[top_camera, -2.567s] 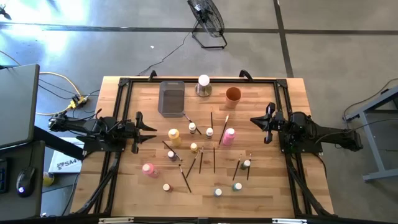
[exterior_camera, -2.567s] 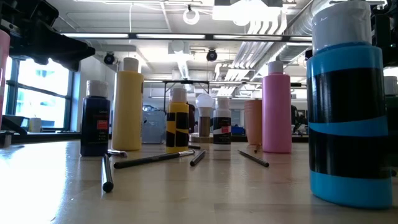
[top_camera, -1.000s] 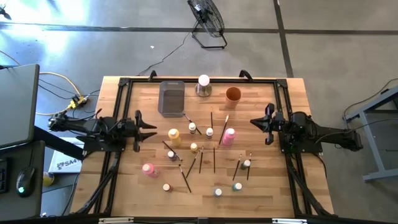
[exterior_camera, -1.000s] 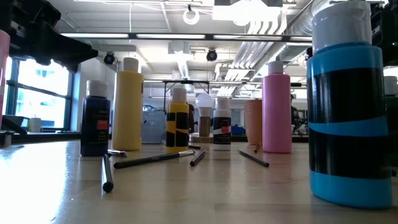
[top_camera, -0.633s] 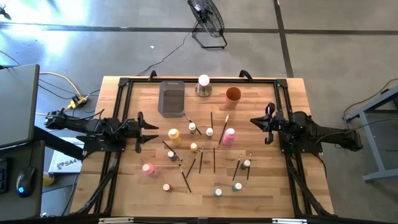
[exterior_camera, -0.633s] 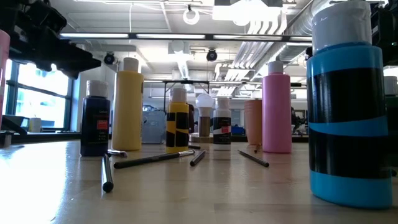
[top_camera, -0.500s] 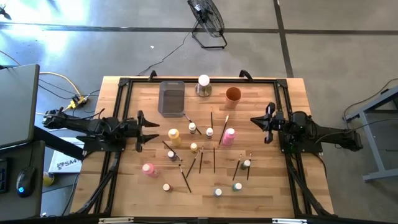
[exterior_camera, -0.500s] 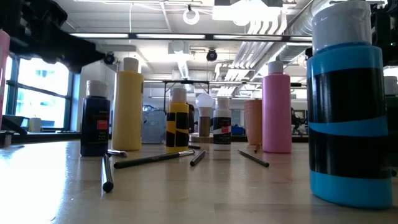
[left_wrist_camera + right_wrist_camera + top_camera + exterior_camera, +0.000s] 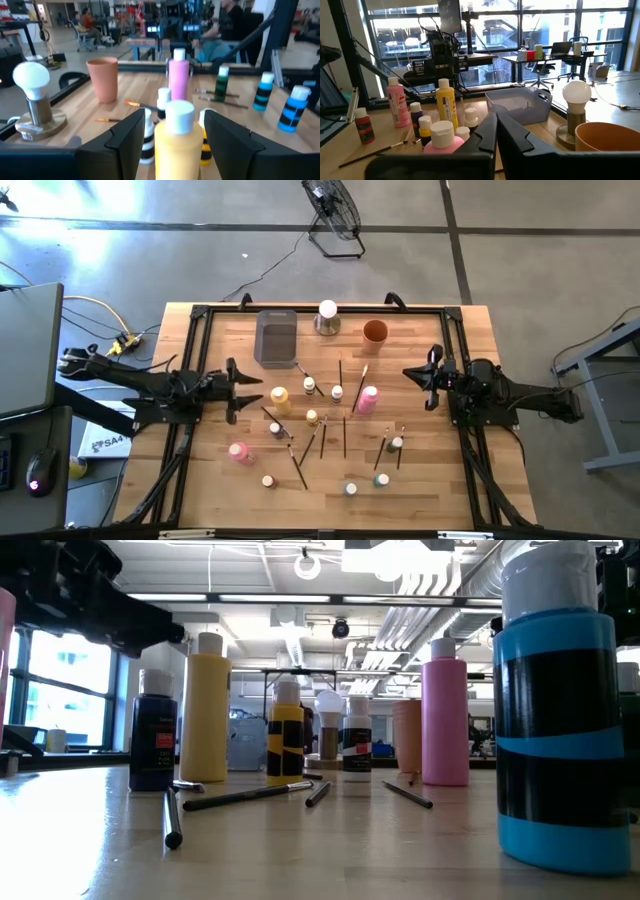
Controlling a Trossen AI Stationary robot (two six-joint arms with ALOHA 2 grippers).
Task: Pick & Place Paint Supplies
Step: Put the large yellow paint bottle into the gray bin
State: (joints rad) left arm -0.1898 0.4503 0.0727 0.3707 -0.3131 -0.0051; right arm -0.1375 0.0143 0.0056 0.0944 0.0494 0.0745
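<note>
Step in hand: the left gripper (image 9: 252, 394) is lining up on the yellow bottle (image 9: 280, 397), left of centre in the high view — a reach, by my reading, with no grasp made yet.
Left claw: partly open and holding nothing; in the left wrist view the yellow bottle (image 9: 178, 137) is standing upright between the two dark fingers (image 9: 127, 137), and I cannot tell whether either finger is touching it.
Next move: judging from this, the claw is needing to settle around the bottle's body below the white cap, press in squarely and lift straight — small bottles are crowding just behind it.
Right claw: the right gripper (image 9: 432, 379) is waiting at the right of the table, its fingers pressed nearly together and empty, with the pink bottle (image 9: 368, 398) near it.
Other supplies: the second pink bottle (image 9: 240, 452) is standing at lower left of the table, and thin brushes (image 9: 344, 434) and tiny capped bottles are scattered across the middle and lower part.
Likely targets: the grey tray (image 9: 276, 337) and the orange cup (image 9: 375, 332) are sitting along the upper edge — both look empty from above.
Bystander: the white bulb on its base (image 9: 327, 317) is standing between them.
</note>
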